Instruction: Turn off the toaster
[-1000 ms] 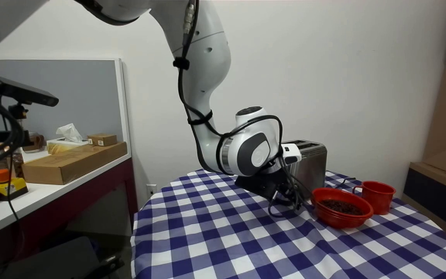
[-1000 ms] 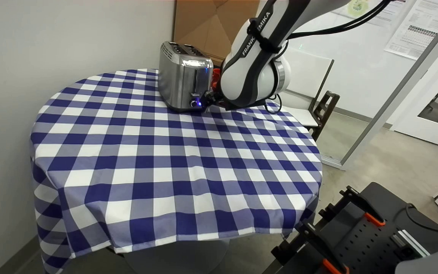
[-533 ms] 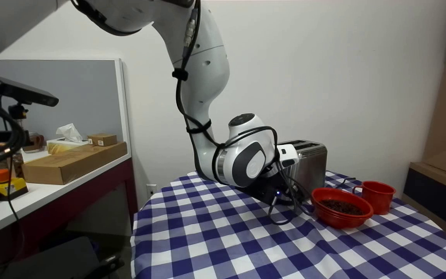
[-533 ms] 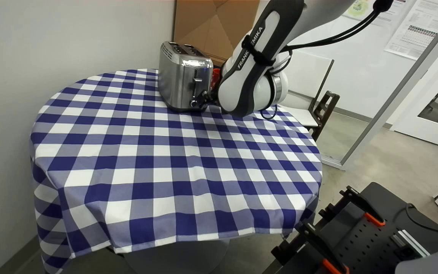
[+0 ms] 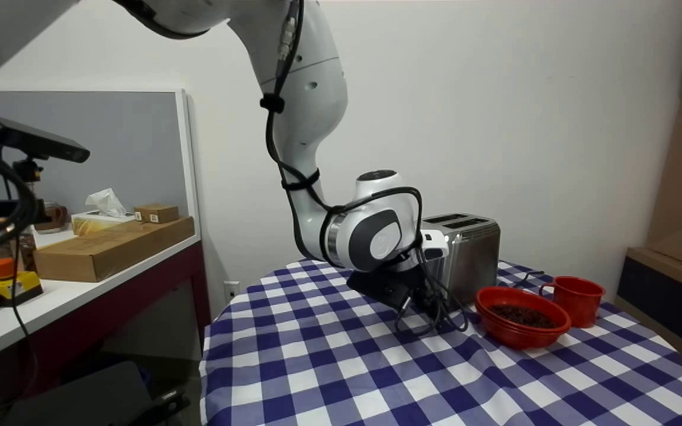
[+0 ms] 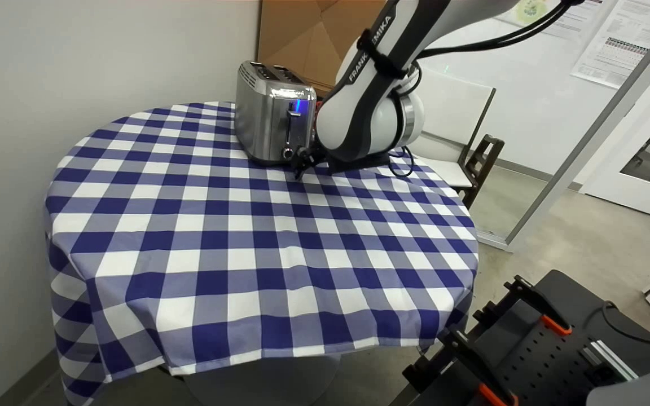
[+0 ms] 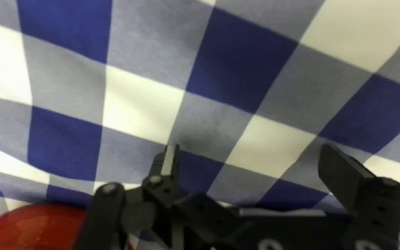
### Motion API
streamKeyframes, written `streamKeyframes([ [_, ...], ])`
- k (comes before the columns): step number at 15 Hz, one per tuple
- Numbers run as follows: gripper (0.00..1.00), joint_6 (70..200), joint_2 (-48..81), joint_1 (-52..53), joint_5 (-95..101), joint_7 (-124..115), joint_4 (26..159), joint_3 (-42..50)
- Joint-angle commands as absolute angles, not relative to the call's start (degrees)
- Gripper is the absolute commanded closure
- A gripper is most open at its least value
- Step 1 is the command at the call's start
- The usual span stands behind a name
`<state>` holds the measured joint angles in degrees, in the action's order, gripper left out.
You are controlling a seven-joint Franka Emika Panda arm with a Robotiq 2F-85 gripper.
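The silver toaster (image 6: 257, 121) stands upright at the back of the round table; it also shows in an exterior view (image 5: 476, 266), partly behind my wrist. On its front face, the lever (image 6: 293, 114) is near the top of its slot and a round knob (image 6: 287, 153) is near the bottom. My gripper (image 6: 301, 163) is low over the cloth by the toaster's lower front corner; I cannot tell if it touches. In the wrist view my gripper (image 7: 248, 152) is open, with only checked cloth between its fingers. The toaster is out of the wrist view.
Stacked red bowls (image 5: 521, 337) with dark bits inside stand beside the toaster, with a red mug (image 5: 575, 302) behind them. A red rounded thing (image 7: 30, 227), likely a bowl, is near the left finger in the wrist view. Cables (image 5: 436, 296) hang from my wrist near the cloth.
The toaster's lever was low in its slot one second ago and is near the top half a second ago and now. My gripper has backed away from the toaster's front.
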<state>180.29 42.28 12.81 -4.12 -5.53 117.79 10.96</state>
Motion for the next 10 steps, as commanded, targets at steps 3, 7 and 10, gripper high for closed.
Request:
streamKeyframes([
  [3, 0.00, 154.9, 29.0, 5.1, -2.4, -1.2, 121.5, 2.9],
  [7, 0.00, 134.7, 23.0, 1.8, -2.9, 1.4, 121.1, 0.5],
  [10, 0.00, 123.8, 18.9, 1.6, -1.3, 0.4, 121.8, 1.3],
])
